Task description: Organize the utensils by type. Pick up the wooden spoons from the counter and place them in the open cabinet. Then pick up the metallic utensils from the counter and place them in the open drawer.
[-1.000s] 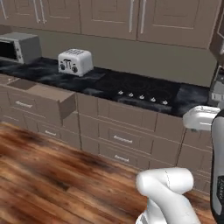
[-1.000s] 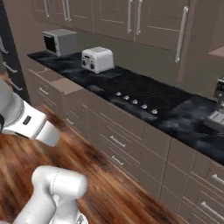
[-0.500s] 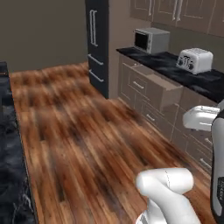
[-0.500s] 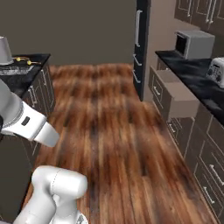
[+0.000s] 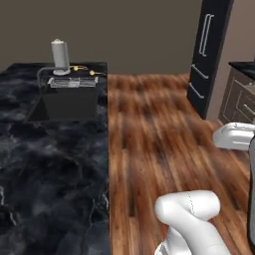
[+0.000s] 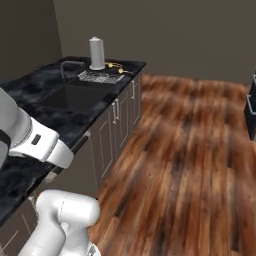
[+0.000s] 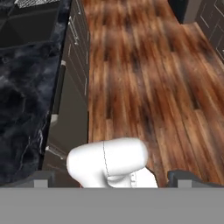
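A: Our gripper [image 7: 109, 181] hangs with its fingers spread wide, empty, over the wooden floor [image 7: 144, 78].

B: We see the metallic utensils [image 6: 116, 66] well apart from it, at the black counter's [image 5: 55, 164] far end, past the sink [image 5: 67, 102], beside a paper-towel roll [image 5: 60, 56].

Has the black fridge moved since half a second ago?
No. The fridge still adjoins the same taupe cabinets; the whole view swung left as the base turned.
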Controlling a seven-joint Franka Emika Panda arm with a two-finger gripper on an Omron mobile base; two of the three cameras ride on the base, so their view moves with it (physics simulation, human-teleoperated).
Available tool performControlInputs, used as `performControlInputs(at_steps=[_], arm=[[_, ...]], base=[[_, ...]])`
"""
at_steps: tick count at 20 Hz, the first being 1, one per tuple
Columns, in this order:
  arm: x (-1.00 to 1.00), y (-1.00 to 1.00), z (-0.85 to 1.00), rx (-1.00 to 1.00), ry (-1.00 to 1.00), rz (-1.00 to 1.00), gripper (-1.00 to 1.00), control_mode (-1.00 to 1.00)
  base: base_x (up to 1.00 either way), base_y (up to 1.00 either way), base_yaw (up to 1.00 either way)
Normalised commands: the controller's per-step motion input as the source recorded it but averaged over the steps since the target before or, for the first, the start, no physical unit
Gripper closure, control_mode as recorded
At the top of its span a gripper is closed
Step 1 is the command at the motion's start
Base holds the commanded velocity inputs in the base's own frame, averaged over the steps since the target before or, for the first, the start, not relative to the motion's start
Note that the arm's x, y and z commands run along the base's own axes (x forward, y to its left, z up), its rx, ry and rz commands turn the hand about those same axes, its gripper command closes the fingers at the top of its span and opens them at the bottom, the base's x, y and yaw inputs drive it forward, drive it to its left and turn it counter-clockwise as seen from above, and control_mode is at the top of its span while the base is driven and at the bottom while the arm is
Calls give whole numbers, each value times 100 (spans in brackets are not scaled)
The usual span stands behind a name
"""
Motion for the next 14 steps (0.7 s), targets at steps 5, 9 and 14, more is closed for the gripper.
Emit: performControlInputs(at_steps=[5, 9, 14], arm=[[0, 0, 0, 0, 0, 0, -100, 100], [0, 0, 0, 0, 0, 0, -100, 100], [0, 0, 0, 0, 0, 0, -100, 100]], base=[[100, -6, 9], [100, -32, 3], [100, -3, 9]])
